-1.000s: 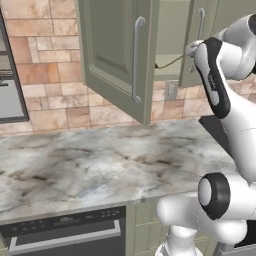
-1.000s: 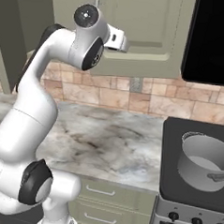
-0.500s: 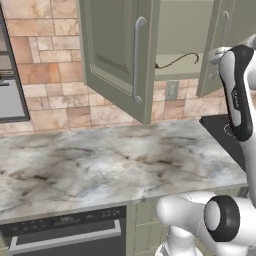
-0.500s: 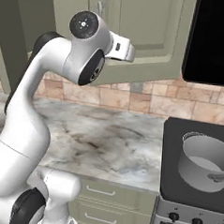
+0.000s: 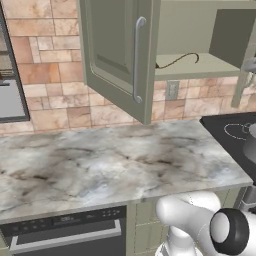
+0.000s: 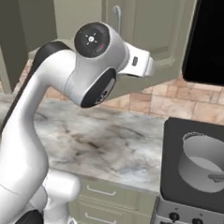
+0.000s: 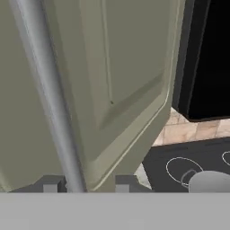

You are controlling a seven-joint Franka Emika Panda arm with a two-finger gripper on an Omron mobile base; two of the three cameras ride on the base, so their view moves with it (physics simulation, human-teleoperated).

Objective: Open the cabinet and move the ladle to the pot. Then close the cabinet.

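Hand [image 7: 85, 182] astride the cabinet [image 7: 126, 90] handle — grip unclear, pot [image 7: 210, 182] cut off.

The white jointed arm rears high, elbow bent — its two-finger gripper [image 7: 85, 183] has dark tips parted, straddling a bar.

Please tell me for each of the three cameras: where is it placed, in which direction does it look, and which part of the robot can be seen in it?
Left base view: behind the arm's left, facing the open cabinet, ladle on its shelf; white arm base low right.
Right base view: behind the arm's right, facing counter and pot; white arm fills the left.
Hand view: on the hand, facing the right door's bar handle; tool around it.
Shared: cabinet and stove.
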